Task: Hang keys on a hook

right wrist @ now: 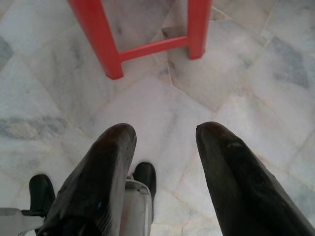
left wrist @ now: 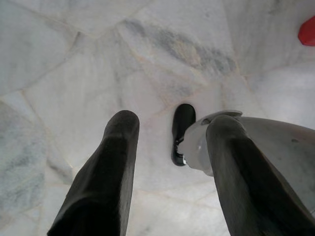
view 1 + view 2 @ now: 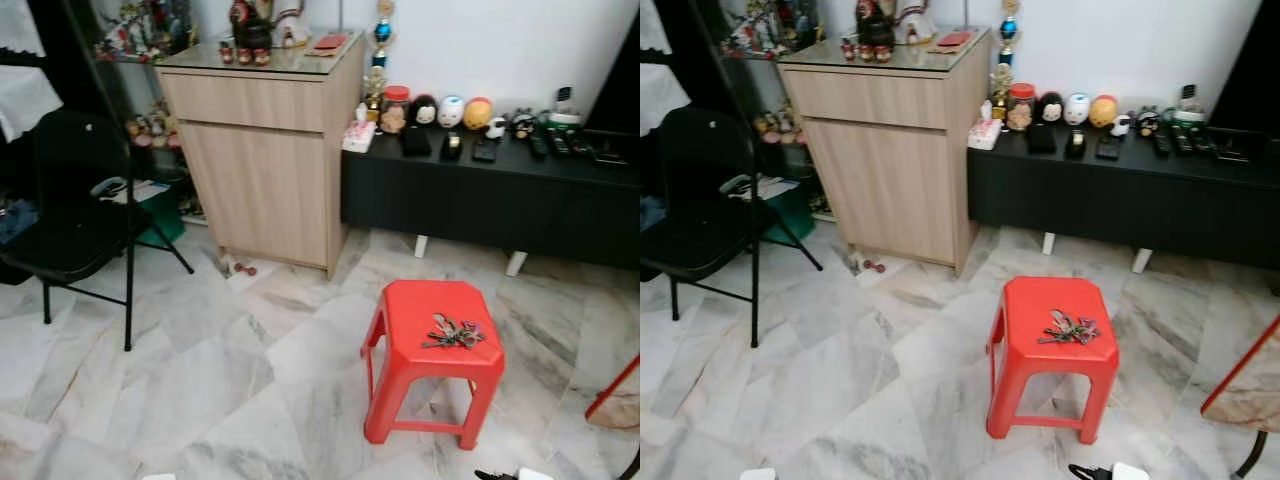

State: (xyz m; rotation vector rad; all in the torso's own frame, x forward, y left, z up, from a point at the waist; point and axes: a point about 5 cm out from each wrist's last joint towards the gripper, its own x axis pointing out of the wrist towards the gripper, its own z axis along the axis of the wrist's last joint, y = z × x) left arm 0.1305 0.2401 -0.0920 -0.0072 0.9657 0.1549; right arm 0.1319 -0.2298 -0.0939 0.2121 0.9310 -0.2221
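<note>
Keys [image 3: 455, 332] lie in a loose bunch on the seat of the red plastic stool [image 3: 420, 300], toward its right edge and nearer the front corner than the back. Behind the stool stand a wooden cabinet [image 3: 262, 170] and a low black surface [image 3: 500, 195] carrying small figurines and remotes. A black folding chair [image 3: 70, 215] stands at the left on the marble floor [image 3: 200, 370].

Left hand [image 2: 170, 147]: fingers spread wide, empty, pointed at the floor. Right hand [image 1: 165, 142]: fingers spread wide, empty, just short of the stool legs.

Risks: the bunch sits close to the seat edge, so a sideways nudge could push it off. No hook can be made out. No legible writing.
</note>
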